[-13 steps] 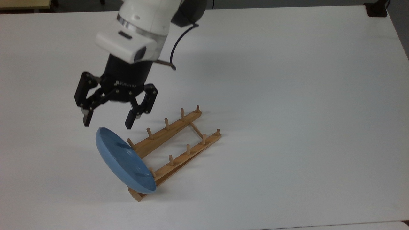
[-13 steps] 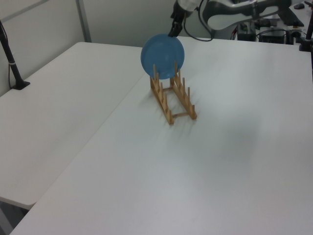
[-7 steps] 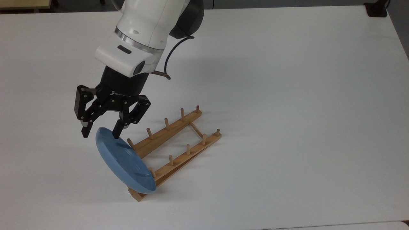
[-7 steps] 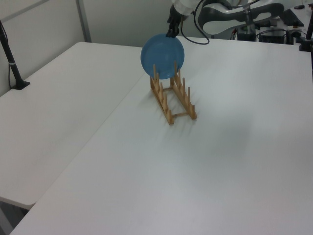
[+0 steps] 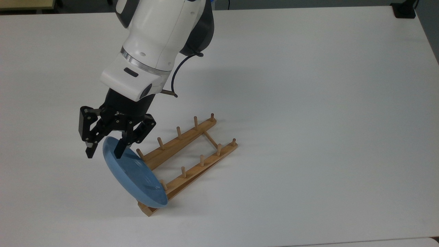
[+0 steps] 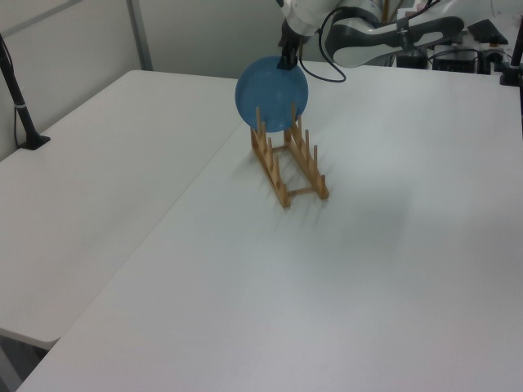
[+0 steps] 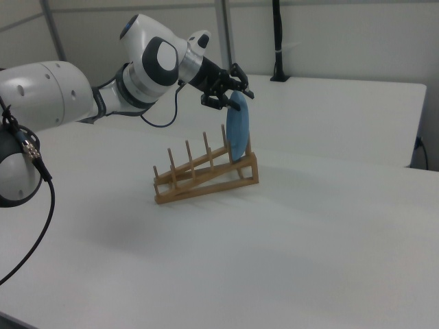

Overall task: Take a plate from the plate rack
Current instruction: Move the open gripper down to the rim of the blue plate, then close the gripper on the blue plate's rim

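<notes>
White tabletop [image 5: 308, 103], matte, evenly lit with soft shadows. In the left view a seam [image 6: 192, 192] runs down the surface where two white slabs meet. Pale partition wall [image 6: 204, 37] behind, with a grey upright post [image 6: 139, 34]. A black pole [image 6: 18, 102] on a dark foot stands at the left view's left edge; the same black pole [image 7: 277, 40] rises at the far edge in the right view. Dark clamp block [image 5: 404, 10] at the top view's upper right corner.
</notes>
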You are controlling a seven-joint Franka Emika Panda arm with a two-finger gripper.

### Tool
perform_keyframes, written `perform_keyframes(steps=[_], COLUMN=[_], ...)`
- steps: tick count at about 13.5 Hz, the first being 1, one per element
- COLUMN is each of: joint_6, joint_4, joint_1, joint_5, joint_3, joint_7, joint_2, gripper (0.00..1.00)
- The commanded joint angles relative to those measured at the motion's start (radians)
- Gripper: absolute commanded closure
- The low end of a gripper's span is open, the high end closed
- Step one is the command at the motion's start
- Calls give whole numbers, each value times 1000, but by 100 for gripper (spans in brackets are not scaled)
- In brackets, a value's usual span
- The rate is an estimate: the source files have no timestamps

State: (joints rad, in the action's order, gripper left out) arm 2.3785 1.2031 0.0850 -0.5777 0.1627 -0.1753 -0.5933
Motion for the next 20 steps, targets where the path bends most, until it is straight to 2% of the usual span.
perform_keyframes(steps=[1, 4, 6, 8, 17, 20], joint_6=[14, 14, 14, 14, 14, 14], joint_4=[-23, -23, -23, -23, -25, -25], joint_1=[16, 18, 18, 18, 19, 35], joint_5=[-14, -14, -14, -14, -18, -45], joint_3=[23, 23, 23, 26, 37, 40], joint_7=[-15, -13, -15, -16, -20, -18], joint_2=[-13, -11, -11, -10, 30, 53], gripper=[67, 77, 91, 98, 99, 99])
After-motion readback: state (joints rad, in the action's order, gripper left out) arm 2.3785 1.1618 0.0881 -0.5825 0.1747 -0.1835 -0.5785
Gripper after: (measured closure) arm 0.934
